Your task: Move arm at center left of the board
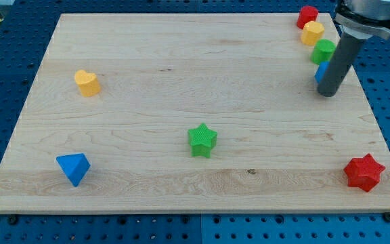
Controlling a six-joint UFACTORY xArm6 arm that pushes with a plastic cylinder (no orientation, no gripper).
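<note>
At the frame's left, a yellow heart block (pixel 87 83) and a blue triangle block (pixel 73 168) are seen; a green star block (pixel 202 140) sits mid-board. My tip (pixel 327 93), upper right, holds nothing and is pressed beside a blue block (pixel 321 72). The stiff rod needs no grasping, and is judged to slide easily leftward.

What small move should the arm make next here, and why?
Probably slide my tip toward the view's left across the board. It now sits at the right edge beside a stacked row of small blocks, far from centre left. A mid-height path would likely pass between the yellow heart and green star.
</note>
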